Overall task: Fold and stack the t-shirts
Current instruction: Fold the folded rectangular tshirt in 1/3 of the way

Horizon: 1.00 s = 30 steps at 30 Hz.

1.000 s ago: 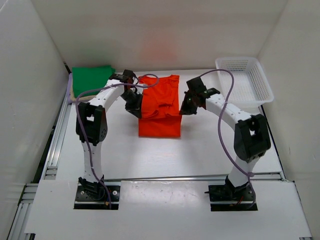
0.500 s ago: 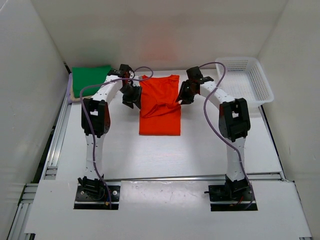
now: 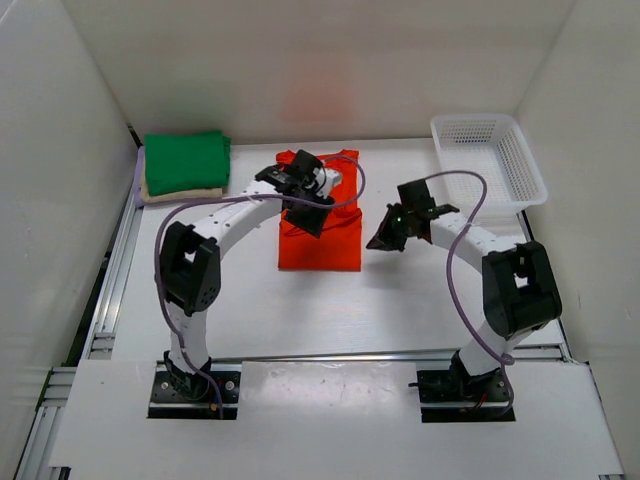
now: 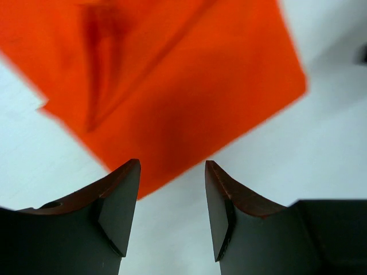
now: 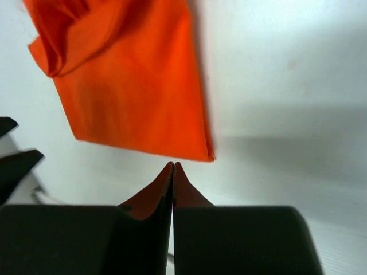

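The white surface (image 3: 250, 300) carries an orange-red t-shirt (image 3: 325, 250) lying near its middle, the near part flat and square-edged, the far part rumpled. In the far left corner a tan t-shirt (image 3: 185, 192) lies folded on the surface with a folded green t-shirt (image 3: 185, 160) stacked on top of it. A white lattice basket (image 3: 475, 120) stands in the far right corner, well apart from the shirts.

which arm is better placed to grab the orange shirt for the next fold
Left, likely: the left gripper hangs open over the orange shirt, while the right gripper is shut, off its right edge.
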Motion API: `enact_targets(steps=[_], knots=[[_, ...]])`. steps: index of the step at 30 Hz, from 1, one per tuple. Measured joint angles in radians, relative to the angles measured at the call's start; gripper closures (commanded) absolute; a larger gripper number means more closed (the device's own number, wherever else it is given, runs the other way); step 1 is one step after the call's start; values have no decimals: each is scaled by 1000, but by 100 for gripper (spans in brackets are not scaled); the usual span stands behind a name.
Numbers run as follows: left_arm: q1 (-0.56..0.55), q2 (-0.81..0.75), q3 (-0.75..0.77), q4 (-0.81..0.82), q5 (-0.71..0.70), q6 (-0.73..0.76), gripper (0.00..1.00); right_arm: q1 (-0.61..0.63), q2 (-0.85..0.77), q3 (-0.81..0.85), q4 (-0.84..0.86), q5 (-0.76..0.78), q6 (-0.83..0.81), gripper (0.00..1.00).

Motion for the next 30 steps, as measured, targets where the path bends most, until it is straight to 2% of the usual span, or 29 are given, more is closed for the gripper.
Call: enact_targets(steps=[3, 5, 11, 17, 22, 27, 30], knots=[[-57, 58, 48, 3, 34, 1, 40, -10, 4, -141, 122, -90, 104, 100], [-64, 127, 103, 7, 45, 2, 40, -4, 36, -173, 157, -126, 148, 100], [-51, 322, 231, 7, 47, 2, 41, 63, 72, -169, 275, -180, 232, 100], [-49, 415, 319, -18, 21, 0, 41, 74, 133, -155, 322, -190, 286, 100], [-53, 448, 395, -23, -124, 1, 41, 76, 169, -157, 315, -187, 303, 100], [-53, 465, 433, 11, -331, 3, 39, 85, 193, -164, 298, -178, 309, 100], [-52, 484, 460, 34, -427, 5, 33, 87, 201, -165, 297, -188, 312, 100]])
